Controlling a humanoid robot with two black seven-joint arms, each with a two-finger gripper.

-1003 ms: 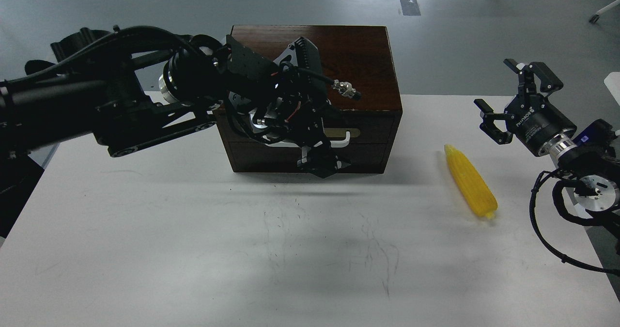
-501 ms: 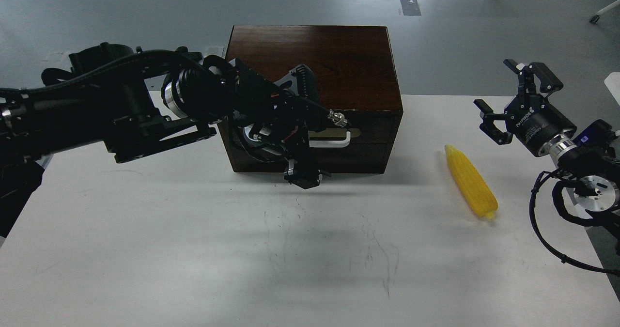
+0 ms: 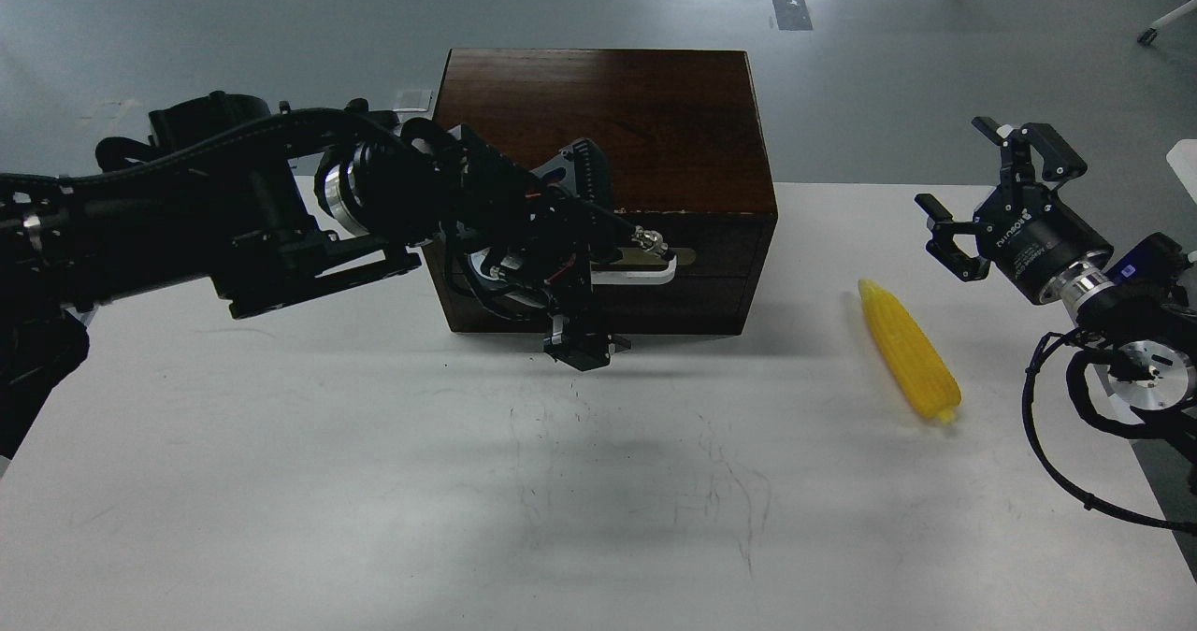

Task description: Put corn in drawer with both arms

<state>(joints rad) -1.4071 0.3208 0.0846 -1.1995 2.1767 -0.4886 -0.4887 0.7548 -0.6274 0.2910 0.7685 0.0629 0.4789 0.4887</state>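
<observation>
The yellow corn (image 3: 909, 349) lies on the white table (image 3: 374, 481), right of the dark brown box (image 3: 636, 117). The drawer (image 3: 697, 266) sits shut in the box's front, and its white bar handle (image 3: 645, 272) is partly covered by my left arm. My left gripper (image 3: 579, 348) hangs low in front of the box, below and left of the handle. It is dark and its fingers cannot be told apart. My right gripper (image 3: 977, 187) is open and empty, above the table's right edge, up and to the right of the corn.
Loose black cables (image 3: 1057, 444) hang from my right arm over the table's right edge. The grey floor (image 3: 281, 23) lies beyond the table behind the box.
My left gripper has moved left and slightly down, from under the handle's middle to under its left end. The right arm and the corn have not moved.
</observation>
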